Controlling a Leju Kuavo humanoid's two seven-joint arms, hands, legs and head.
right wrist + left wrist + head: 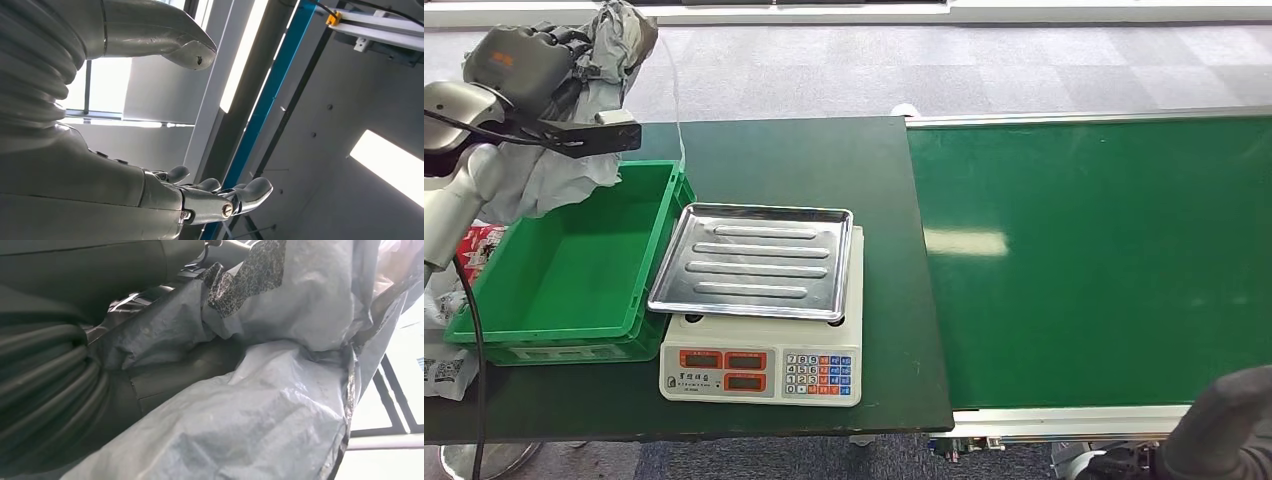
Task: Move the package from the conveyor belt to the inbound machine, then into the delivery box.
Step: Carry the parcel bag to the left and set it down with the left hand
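Left hand (524,60): fingers closed on grey poly mailer package (614,60), raised above green delivery box (574,260).
Right hand (150,190): fingers spread, holding nothing.
Writing: scale (764,375) keypad digits, otherwise unreadable.

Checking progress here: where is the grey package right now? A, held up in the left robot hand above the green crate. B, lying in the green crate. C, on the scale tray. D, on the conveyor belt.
A: the left robot hand grips the package above the crate; tray and belt are bare.
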